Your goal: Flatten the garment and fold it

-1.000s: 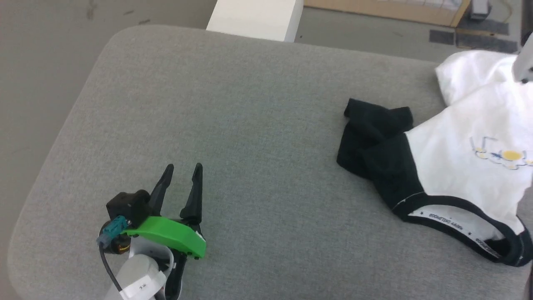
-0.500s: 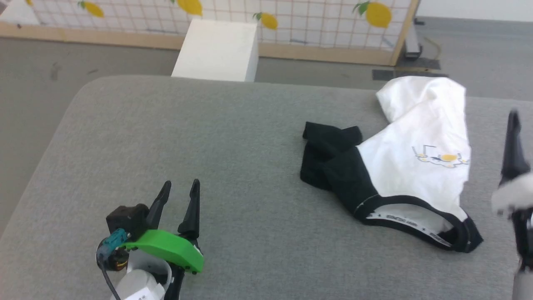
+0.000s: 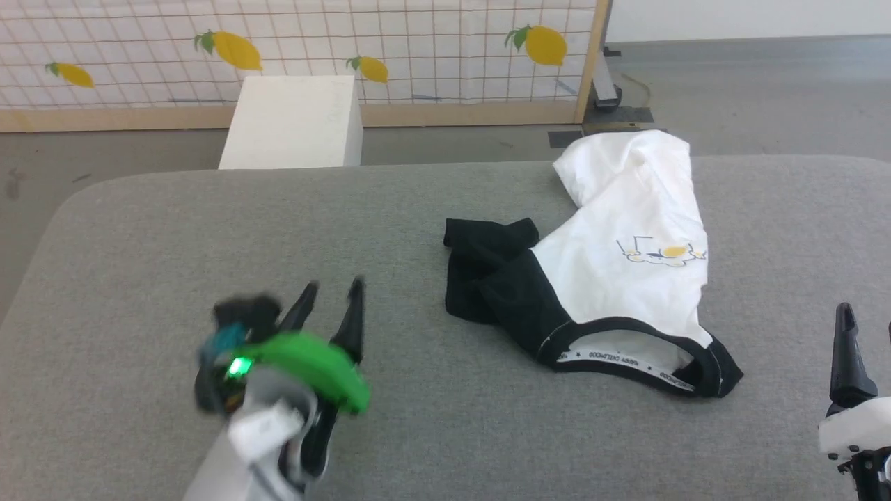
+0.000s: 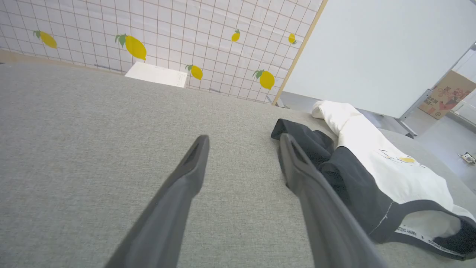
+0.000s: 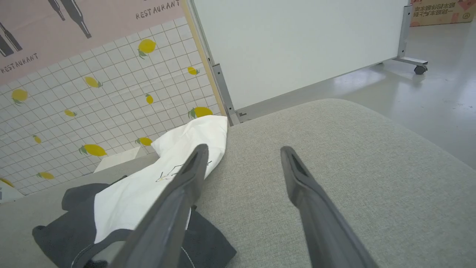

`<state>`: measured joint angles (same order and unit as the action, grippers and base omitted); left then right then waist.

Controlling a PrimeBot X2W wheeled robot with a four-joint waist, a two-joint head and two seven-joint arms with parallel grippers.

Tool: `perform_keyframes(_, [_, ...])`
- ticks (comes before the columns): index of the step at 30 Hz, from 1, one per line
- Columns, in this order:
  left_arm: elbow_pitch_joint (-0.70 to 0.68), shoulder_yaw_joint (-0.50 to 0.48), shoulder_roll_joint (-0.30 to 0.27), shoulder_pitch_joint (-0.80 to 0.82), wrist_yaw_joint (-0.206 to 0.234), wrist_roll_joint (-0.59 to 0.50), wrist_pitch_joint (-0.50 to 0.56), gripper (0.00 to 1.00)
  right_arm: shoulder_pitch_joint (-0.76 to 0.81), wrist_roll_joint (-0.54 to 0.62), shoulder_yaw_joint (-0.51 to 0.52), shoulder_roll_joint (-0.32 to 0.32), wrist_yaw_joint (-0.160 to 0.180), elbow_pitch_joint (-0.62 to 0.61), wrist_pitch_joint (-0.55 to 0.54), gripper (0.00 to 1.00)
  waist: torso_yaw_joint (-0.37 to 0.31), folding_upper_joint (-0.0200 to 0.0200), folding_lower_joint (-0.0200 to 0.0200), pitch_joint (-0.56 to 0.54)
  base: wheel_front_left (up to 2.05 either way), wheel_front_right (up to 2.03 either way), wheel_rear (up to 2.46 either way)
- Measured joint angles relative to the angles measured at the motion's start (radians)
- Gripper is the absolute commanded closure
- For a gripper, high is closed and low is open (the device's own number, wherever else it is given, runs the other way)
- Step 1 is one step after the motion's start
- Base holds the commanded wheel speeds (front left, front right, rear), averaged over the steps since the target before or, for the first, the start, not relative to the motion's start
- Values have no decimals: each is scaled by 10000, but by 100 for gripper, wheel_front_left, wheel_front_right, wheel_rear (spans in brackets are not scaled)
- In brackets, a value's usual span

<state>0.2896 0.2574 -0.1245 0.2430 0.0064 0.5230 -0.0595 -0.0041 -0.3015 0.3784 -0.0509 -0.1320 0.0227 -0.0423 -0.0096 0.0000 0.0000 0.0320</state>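
Finds the garment (image 3: 626, 278) bunched in a heap on the grey padded table (image 3: 431, 431), right of centre in the head view and reaching to the far edge. Shows its white body rumpled and folded over itself, with the small yellow-and-blue chest print (image 3: 661, 254) facing up. Shows 1 black sleeve (image 3: 487, 271) crumpled against the left side of the white body, and the black neck trim (image 3: 626, 348) gaping open toward the near edge, with printed tape visible inside. Places the left gripper (image 3: 334, 287) low and left in the head view, blurred, under a green cover (image 3: 306, 369), well apart from the garment. Shows its 2 dark fingers spread wide in the left wrist view, bare grey fabric in the gap, the black sleeve showing past the right-hand finger. Places the right gripper (image 3: 866, 320) at the lower right corner of the head view, partly cut off by the frame, apart from the neck trim. Shows its 2 fingers parted in the right wrist view, gripping nothing, bare table between them and the garment off to the left behind 1 finger. Shows neither gripper in contact with the table. Beyond the table, shows a white box (image 3: 292, 122) on the grey floor (image 3: 766, 90), a lemon-printed grid panel (image 3: 418, 49) behind it and a pale board (image 5: 297, 44) on a wheeled frame
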Motion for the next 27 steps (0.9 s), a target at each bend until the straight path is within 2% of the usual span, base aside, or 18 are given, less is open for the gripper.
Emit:
perform_keyframes(4, [725, 543, 278, 1805, 123, 128, 1779, 0, -13, -4, -23, -4, 0, -38, -36, 0, -172, 0, 0, 205, 0, 0, 0])
perform_keyframes(10, [2378, 1948, 589, 4403, 36, 144, 5501, 0, -228, -109, -282, 0, 0, -119, -59, 0, -494, 0, 0, 680, 0, 0, 0])
perform_keyframes(13, [3049, 2495, 652, 5319, -15, 56, 6640, 0, -339, -163, -443, 2, 0, -69, -52, 0, -691, 0, 0, 942, 0, 0, 0])
perform_keyframes(16, [3657, 2907, 660, 5914, -44, -109, 7296, 0, -412, -221, -589, 0, 0, 8, -25, 0, -918, 0, 0, 1190, 0, 0, 0])
perform_keyframes(22, [4830, 3306, 685, 6346, -63, -397, 7852, 0, -549, -314, -700, 6, 0, 69, 75, 0, -1357, 0, 0, 1680, 0, 0, 0])
perform_keyframes(27, [5413, 3413, 696, 6329, -397, 102, 8713, 0, -637, -318, -608, 0, 0, 142, 157, 0, -1584, 0, 0, 2047, 0, 0, 0])
